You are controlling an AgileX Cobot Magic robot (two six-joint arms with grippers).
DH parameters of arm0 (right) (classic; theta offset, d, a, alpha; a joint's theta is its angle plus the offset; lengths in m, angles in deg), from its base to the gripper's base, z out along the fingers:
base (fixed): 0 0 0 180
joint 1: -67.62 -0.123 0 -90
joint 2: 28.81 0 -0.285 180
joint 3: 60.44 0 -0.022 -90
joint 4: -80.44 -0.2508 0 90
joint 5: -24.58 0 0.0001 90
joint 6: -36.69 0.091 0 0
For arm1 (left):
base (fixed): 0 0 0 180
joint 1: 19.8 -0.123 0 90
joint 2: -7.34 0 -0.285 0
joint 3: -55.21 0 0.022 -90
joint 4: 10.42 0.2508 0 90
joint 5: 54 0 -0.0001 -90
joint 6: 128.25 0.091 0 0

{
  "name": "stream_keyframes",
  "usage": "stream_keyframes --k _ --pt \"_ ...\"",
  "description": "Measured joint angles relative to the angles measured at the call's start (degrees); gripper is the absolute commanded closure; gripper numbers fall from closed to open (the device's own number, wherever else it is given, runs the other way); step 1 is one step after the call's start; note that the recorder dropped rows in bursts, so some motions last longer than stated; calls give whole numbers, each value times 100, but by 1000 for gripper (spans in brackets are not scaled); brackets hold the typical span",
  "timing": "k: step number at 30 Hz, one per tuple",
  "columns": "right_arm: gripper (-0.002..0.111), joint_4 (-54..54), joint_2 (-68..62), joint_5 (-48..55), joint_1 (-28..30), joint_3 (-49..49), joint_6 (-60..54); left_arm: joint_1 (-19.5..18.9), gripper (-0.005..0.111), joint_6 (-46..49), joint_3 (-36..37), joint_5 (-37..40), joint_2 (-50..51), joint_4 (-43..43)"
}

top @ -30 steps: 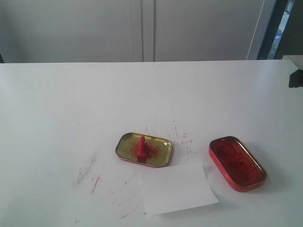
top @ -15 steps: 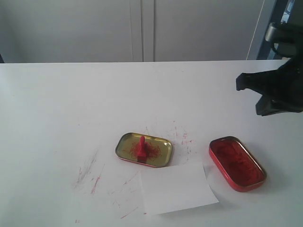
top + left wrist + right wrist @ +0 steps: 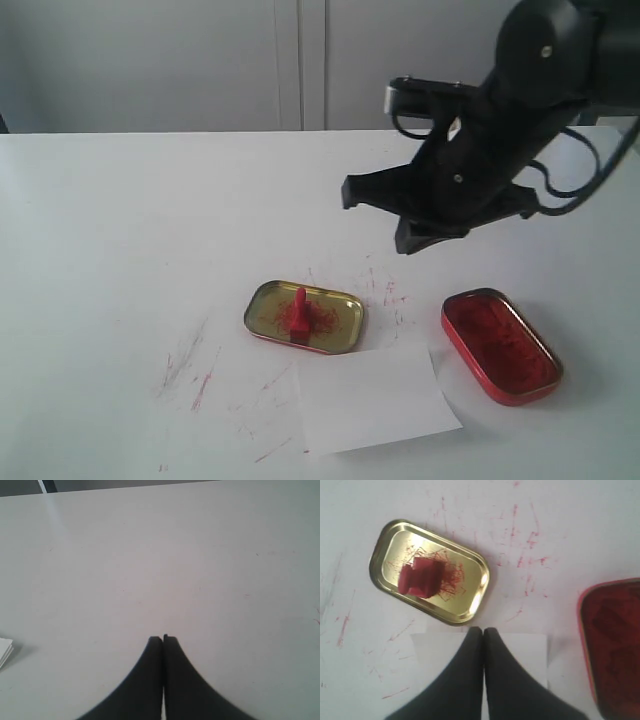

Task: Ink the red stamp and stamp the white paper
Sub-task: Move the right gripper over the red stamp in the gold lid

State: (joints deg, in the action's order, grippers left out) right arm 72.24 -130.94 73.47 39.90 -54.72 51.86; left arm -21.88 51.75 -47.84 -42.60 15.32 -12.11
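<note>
The red stamp point(image 3: 299, 314) stands upright inside the gold tin point(image 3: 335, 322) in the exterior view. From the right wrist view the red stamp point(image 3: 420, 577) shows from above on the smeared gold tin point(image 3: 470, 582). The white paper point(image 3: 375, 398) lies just in front of that tin. My right gripper point(image 3: 350, 192) hangs shut and empty well above the table, behind the tins. In its own view the right gripper point(image 3: 483, 629) points over the white paper's point(image 3: 432, 655) far edge. My left gripper point(image 3: 163, 638) is shut over bare table and does not show in the exterior view.
The red tin point(image 3: 500, 345) with red ink lies open to the right of the paper, and its edge shows as the red tin point(image 3: 615, 645) in the right wrist view. Red streaks point(image 3: 195, 375) mark the tabletop around the tins. A white object point(image 3: 4, 651) lies by the left gripper's side.
My right arm has swung in from the right edge of the exterior view, leftward over the table, to above and behind the two tins. Stamp, tins and paper have not moved.
</note>
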Motion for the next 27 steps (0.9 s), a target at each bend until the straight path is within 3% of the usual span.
stream_keyframes --k 11,24,27 --pt "108 9 -1424 48 -893 -1274 747 0 107 0 0 0 0 0" --pt "108 1001 -2239 658 -1169 -2271 2613 0 107 0 0 0 0 0" --pt "101 1014 -2247 681 -1172 -2271 2678 0 107 0 0 0 0 0"
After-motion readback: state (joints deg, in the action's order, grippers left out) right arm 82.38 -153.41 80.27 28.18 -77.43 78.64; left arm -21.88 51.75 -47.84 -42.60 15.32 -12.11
